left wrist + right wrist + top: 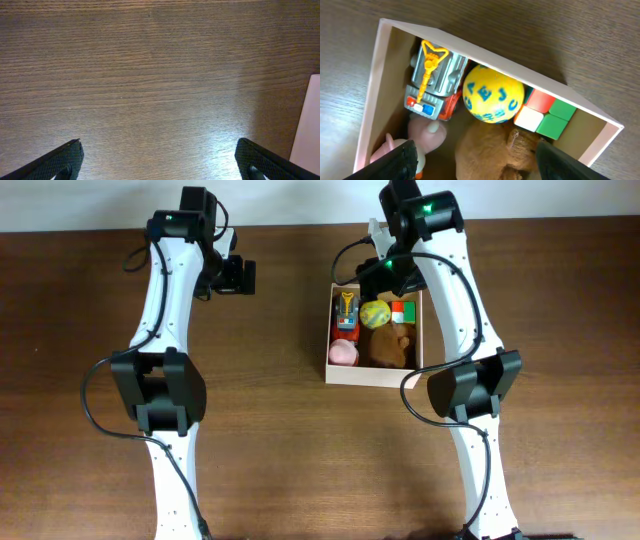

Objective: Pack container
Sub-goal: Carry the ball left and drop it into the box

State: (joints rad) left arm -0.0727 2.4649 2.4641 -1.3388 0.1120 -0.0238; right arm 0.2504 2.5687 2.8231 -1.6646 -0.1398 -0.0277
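Note:
The container (370,377) is a small square box with white walls and a tan inside, right of the table's middle. It holds a grey and orange toy (432,80), a yellow ball with blue letters (492,95), a red, white and green cube (545,112), a brown plush (490,150) and a pink toy (422,137). My right gripper (475,152) hangs open over the container's back half, its jaws wide apart above the plush and gripping nothing. My left gripper (159,152) is open over bare wood, left of the container and holding nothing.
The brown wooden table (270,430) surrounds the container. In the left wrist view the container's white wall (307,130) shows at the right edge. A pale wall runs along the table's far edge (300,205).

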